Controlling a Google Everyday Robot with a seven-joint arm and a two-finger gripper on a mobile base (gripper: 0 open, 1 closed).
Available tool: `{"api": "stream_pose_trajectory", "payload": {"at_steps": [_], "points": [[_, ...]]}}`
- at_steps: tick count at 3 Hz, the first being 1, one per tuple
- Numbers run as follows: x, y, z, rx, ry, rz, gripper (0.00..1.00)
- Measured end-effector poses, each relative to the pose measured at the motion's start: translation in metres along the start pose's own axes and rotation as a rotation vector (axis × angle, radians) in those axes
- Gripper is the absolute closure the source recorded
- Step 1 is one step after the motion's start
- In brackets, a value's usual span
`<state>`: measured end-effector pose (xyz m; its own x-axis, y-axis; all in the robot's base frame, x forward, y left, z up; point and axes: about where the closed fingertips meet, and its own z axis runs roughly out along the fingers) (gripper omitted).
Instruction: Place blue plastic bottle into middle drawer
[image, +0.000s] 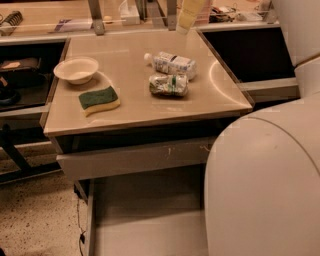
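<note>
The blue plastic bottle lies on its side on the beige tabletop, with its white cap pointing left. Just in front of it lies a silvery crinkled pack with a green band. The middle drawer is pulled out below the table, and its flat grey bottom is bare. My arm's white shell covers the drawer's right part. My gripper shows only as a pale cream tip at the top edge, above the table's far side. It is beyond the bottle and not touching it.
A white bowl and a green-and-yellow sponge sit on the table's left half. A shallower grey drawer front with scratch marks sticks out just under the tabletop. Dark open shelving flanks the table on both sides. Speckled floor lies at the lower left.
</note>
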<state>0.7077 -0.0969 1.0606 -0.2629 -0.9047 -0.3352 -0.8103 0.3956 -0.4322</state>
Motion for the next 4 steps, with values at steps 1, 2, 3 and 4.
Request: {"api": "stream_pose_trajectory", "payload": {"at_steps": [1, 2, 3, 4], "points": [[0.007, -0.011, 0.023, -0.006, 0.02, 0.035, 0.0], [0.013, -0.018, 0.047, -0.012, 0.044, 0.059, 0.0], [0.014, -0.022, 0.067, -0.017, 0.057, 0.062, 0.0], [0.011, -0.028, 0.094, -0.002, 0.094, 0.047, 0.0]]}}
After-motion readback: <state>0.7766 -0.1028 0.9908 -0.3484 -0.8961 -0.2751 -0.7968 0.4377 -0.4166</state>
